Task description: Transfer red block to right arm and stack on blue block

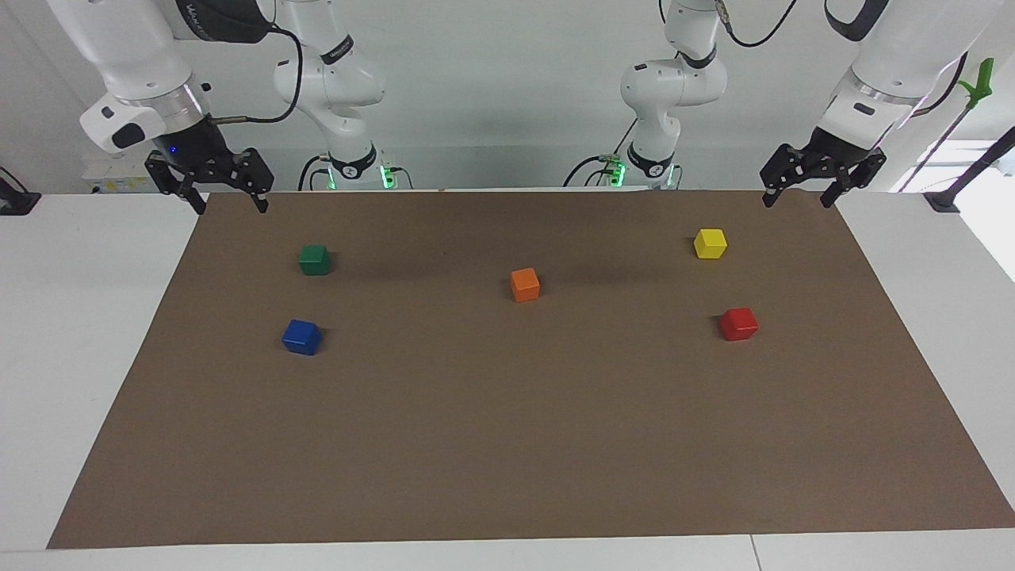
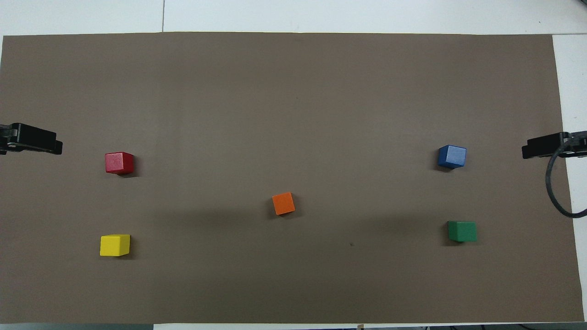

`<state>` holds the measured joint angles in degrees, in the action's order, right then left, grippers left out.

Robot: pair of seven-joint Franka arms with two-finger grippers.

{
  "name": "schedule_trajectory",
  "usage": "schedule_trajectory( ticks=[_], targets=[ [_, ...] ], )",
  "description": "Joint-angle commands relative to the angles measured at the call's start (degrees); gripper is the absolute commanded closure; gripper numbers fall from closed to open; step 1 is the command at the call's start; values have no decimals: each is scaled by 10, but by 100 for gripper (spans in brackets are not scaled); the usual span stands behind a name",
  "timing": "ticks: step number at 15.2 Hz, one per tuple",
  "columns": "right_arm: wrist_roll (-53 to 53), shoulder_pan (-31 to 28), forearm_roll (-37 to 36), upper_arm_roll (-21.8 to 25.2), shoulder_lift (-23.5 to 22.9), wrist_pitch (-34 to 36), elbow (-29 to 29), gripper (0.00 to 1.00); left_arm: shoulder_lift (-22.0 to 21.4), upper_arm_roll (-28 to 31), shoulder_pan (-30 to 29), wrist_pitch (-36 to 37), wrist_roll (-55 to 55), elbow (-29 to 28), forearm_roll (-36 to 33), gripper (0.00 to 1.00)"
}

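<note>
The red block (image 1: 739, 323) (image 2: 119, 162) sits on the brown mat (image 1: 507, 460) toward the left arm's end. The blue block (image 1: 302, 337) (image 2: 452, 156) sits on the mat toward the right arm's end. My left gripper (image 1: 797, 201) (image 2: 32, 140) hangs open and empty above the middle of the mat's edge at its own end, apart from the red block. My right gripper (image 1: 230, 208) (image 2: 548, 146), with a blue light on its mount, hangs open and empty above the middle of the mat's edge at its end. Both arms wait.
An orange cube (image 1: 525, 285) (image 2: 283, 203) sits mid-mat. A yellow cube (image 1: 710, 243) (image 2: 115, 245) lies nearer to the robots than the red block. A dark green cube (image 1: 315, 259) (image 2: 462, 231) lies nearer to the robots than the blue block. White table surrounds the mat.
</note>
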<state>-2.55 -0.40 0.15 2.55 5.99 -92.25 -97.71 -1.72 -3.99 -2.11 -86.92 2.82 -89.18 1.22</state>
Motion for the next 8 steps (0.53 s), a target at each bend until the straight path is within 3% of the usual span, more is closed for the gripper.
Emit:
schedule_trajectory(
  ticks=[1,3,8],
  targets=[
    [6,-10,6,-5,10,4,-8,0,-9,-10,-11,-11,-1,-13,-8,0],
    [6,-10,6,-5,10,4,-8,0,-9,-9,-10,-27,3,-21,-7,0],
    [2,-10,6,-5,11,6,-11,0,2,10,-11,-202,3,-158,-7,0]
  ],
)
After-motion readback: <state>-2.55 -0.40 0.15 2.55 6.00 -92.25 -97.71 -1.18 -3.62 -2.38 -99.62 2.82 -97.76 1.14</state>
